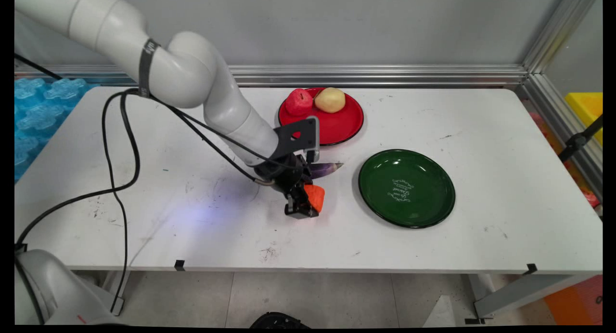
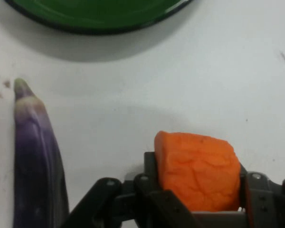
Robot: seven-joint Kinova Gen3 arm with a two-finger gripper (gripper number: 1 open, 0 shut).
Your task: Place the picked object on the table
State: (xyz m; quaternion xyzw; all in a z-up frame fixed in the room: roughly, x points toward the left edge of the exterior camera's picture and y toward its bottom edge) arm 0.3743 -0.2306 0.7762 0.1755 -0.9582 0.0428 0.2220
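Gripper low at the white table, mid-table, its 2 fingers clamped on an orange chunk (looks like a carrot piece, cut end facing the hand camera). Chunk sits between the jaws, at or just above the tabletop; contact with the table cannot be told.

Purple eggplant lies on the table just beside the gripper, tip pointing toward the green plate. Green plate near, to the right in the main view, with white lettering at centre.

Red plate farther back, carrying a red apple and a yellowish potato, touching each other
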